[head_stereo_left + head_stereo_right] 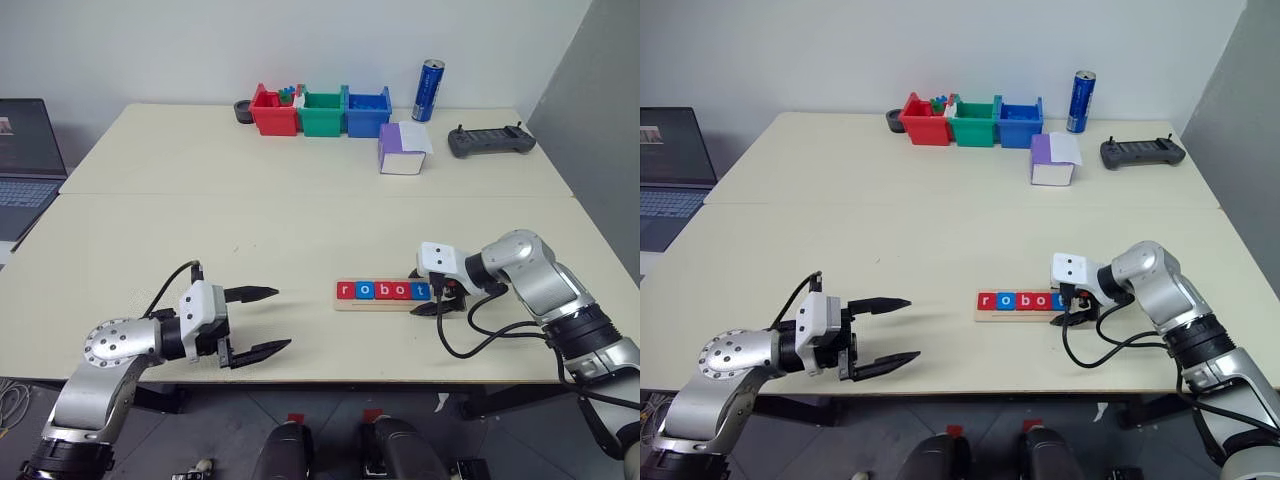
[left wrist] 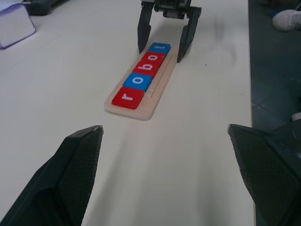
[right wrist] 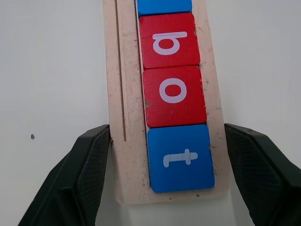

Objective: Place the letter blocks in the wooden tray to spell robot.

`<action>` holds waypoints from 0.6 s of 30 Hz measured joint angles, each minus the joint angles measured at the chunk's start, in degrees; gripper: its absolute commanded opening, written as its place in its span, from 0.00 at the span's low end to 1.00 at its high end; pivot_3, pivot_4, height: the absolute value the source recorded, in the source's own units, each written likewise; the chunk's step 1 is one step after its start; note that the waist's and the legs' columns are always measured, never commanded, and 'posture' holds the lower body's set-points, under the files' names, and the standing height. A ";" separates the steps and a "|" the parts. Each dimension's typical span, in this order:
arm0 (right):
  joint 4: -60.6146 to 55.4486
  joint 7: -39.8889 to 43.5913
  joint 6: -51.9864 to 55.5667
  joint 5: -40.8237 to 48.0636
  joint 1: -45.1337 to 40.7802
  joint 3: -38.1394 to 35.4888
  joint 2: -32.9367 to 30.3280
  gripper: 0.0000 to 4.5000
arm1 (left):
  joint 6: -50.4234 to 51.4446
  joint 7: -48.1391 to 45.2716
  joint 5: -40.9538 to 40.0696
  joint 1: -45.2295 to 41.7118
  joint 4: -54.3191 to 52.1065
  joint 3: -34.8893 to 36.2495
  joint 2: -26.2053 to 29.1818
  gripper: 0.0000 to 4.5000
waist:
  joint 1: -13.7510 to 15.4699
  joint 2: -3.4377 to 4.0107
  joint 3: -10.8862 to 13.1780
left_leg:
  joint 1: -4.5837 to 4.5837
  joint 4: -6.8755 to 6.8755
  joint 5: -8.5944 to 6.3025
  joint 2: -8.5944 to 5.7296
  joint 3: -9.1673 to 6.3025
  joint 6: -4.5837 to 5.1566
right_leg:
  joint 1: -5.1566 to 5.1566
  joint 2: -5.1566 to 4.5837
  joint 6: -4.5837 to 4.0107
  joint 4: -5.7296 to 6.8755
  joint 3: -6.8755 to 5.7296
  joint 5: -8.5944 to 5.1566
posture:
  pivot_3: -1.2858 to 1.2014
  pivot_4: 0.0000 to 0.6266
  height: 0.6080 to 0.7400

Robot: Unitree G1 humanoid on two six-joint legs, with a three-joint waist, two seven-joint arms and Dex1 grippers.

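table (image 1: 300, 220): cream, white wall | left claw (image 1: 258, 322): spread, empty | right claw (image 3: 162, 174): straddling wooden tray (image 3: 122, 94) end

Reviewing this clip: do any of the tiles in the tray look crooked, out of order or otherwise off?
Nothing stands out. The five letter blocks lie flat in the wooden tray, reading r, o, b, o, t. The right gripper straddles the tray's t end, fingers closed on its sides.
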 measured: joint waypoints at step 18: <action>-1.96 3.44 2.56 2.63 -1.35 0.14 -0.62 0.99 | 13.29 5.05 -4.37 -4.44 -9.82 0.63 2.36 1.00 | 0.01 0.00 0.01 | 0.00 0.00 0.00 -0.01 -0.02 0.00 | 0.01 0.01 0.00 0.00 0.00 0.00 | 0.52 0.24 1.00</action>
